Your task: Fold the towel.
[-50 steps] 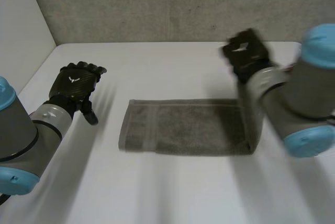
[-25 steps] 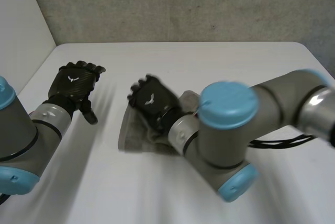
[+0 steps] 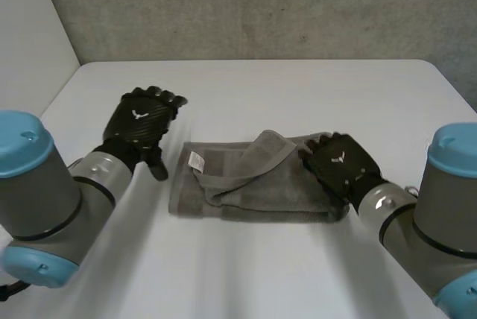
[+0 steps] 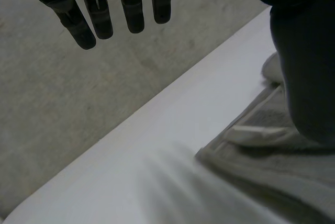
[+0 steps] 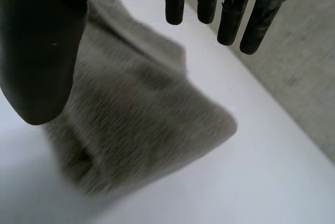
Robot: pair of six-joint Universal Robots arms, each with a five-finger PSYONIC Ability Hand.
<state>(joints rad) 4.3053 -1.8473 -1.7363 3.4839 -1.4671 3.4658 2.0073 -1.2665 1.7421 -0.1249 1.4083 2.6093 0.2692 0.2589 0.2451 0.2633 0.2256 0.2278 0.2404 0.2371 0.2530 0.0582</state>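
Observation:
A grey towel (image 3: 257, 198) lies in the middle of the white table (image 3: 246, 88). One part is thrown loosely over it as a rumpled flap (image 3: 250, 161), with a white label (image 3: 196, 160) showing near the left end. My left hand (image 3: 141, 120) hovers open just off the towel's left edge; its wrist view has straight fingers (image 4: 89, 17) above the table and the towel (image 4: 261, 156) beside the thumb. My right hand (image 3: 339, 166) is open over the towel's right end. Below its straight fingers (image 5: 230, 12), the towel (image 5: 141, 119) lies free.
A grey wall (image 3: 246, 6) runs behind the table's far edge. The table's left edge (image 3: 56, 99) meets a pale side wall. Bare tabletop lies in front of the towel and to both sides of it.
My right hand swept from the far right across to the towel's left part, then returned to the right end and opened. The flat towel now has a loose flap. My left hand moved closer.

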